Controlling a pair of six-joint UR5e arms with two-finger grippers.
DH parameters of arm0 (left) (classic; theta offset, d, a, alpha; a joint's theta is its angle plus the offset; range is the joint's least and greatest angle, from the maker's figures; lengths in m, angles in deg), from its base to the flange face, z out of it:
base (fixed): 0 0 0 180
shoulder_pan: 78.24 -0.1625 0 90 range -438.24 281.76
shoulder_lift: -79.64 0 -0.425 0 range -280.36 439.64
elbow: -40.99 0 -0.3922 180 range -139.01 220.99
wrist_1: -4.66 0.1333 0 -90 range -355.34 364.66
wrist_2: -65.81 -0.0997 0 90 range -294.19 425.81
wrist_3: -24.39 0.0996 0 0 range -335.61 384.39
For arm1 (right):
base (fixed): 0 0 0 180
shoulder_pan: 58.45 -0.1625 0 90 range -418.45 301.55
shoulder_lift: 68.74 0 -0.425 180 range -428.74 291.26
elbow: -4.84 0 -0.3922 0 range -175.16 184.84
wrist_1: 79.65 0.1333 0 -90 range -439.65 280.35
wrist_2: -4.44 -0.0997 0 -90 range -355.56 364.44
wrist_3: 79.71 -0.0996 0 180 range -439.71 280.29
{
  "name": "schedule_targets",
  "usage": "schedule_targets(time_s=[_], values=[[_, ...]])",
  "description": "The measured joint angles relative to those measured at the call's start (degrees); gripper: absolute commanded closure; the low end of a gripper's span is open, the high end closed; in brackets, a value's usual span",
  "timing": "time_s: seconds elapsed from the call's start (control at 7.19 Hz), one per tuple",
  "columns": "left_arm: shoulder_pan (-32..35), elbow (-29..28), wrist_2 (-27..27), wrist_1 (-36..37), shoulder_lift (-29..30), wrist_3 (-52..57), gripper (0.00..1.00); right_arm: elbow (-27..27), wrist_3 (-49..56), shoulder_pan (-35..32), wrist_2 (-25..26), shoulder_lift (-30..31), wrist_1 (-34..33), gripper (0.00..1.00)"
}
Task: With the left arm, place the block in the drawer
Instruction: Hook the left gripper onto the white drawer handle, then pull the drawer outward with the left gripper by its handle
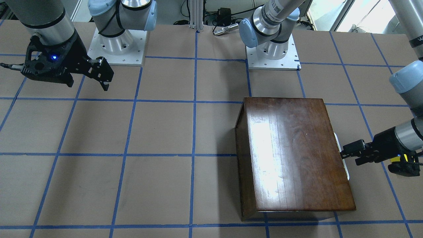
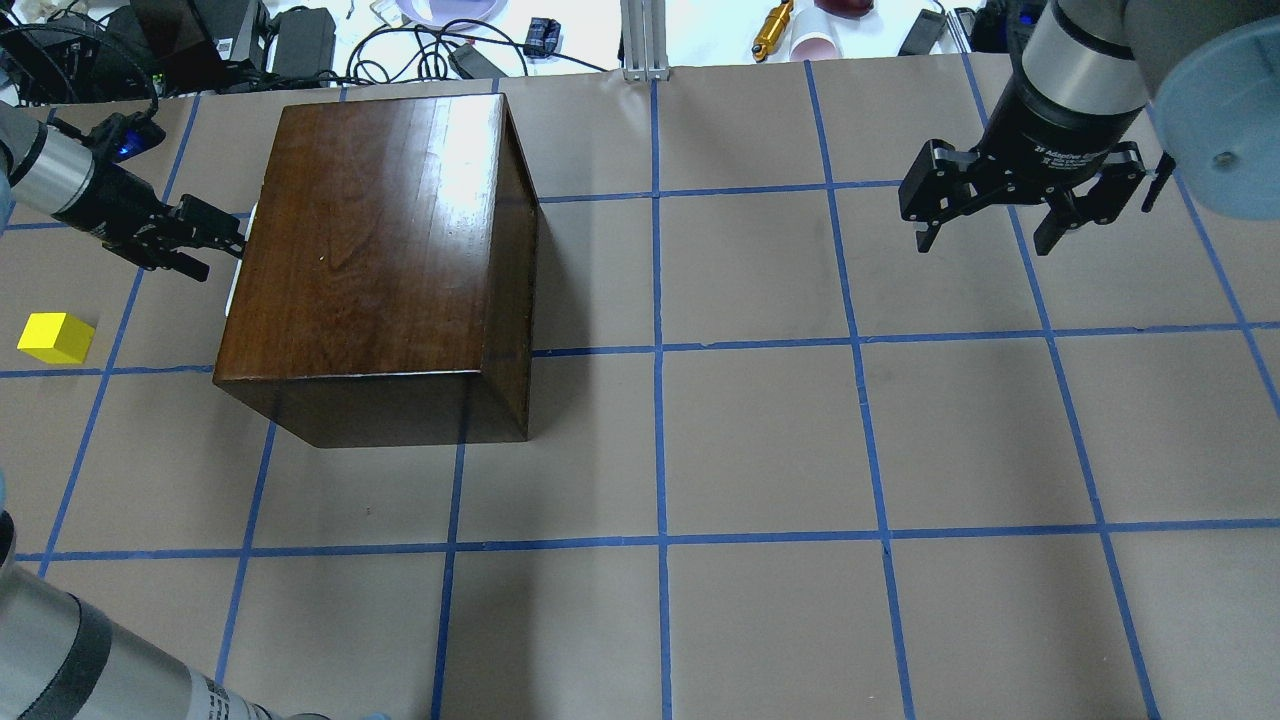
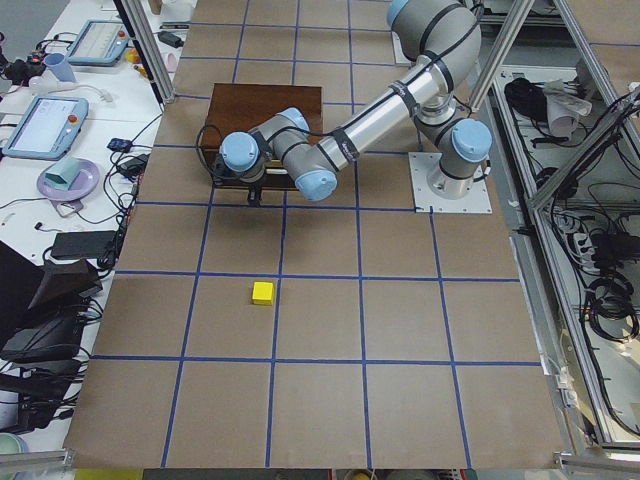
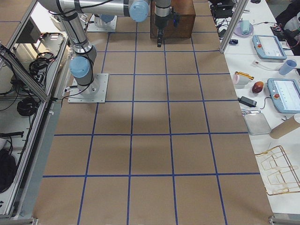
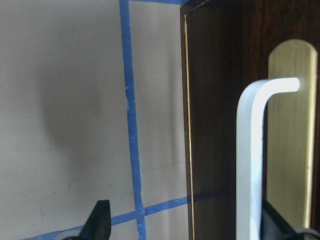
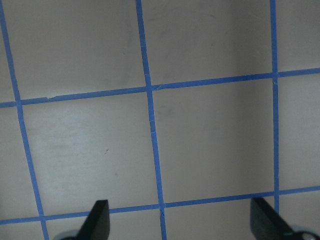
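Status: early stage. The drawer (image 5: 220,125) reads as shut, its dark front flush in the box (image 2: 380,240). The block (image 2: 57,337) lies loose on the table (image 2: 760,440), untouched, at about 8 o'clock from the left gripper (image 2: 215,245) in the overhead view and clear of the box.

Left gripper: level at the drawer front, fingers (image 5: 100,222) spread. In the wrist view the pale bar handle (image 5: 248,165) stands between them, close to the 3 o'clock finger. No grip is made.

Right gripper (image 2: 987,238): fingers spread, holding nothing, hanging over bare table well away at the box's 3 o'clock in the overhead view.

Outstanding, by judgement: close on the handle, draw the drawer out, release, fetch the block, set it in the tray. No step is complete.

Limits of inspection:
- The drawer interior is not visible in any view.
- Whether the 3 o'clock finger touches the handle cannot be told, as both run off the frame edge there.
- In the front-facing view the block shows only as a yellow sliver behind the left gripper.
- In the right side view the box is cut off at 12 o'clock, with the drawer face hidden.
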Motion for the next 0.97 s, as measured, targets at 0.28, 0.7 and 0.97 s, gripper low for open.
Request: schedule_targets(time_s=[0.28,0.7,0.97], values=[[0.00,-0.34,-0.62,0.47,0.23,0.24,0.00,0.00,0.00,0.03,0.00,0.00,0.00,0.00],[0.00,-0.49,-2.43,1.79,0.33,0.31,0.00,0.00,0.00,0.00,0.00,0.00,0.00,0.00],[0.00,-0.63,-2.81,2.44,0.33,0.23,0.00,0.00,0.00,0.00,0.00,0.00,0.00,0.00]])
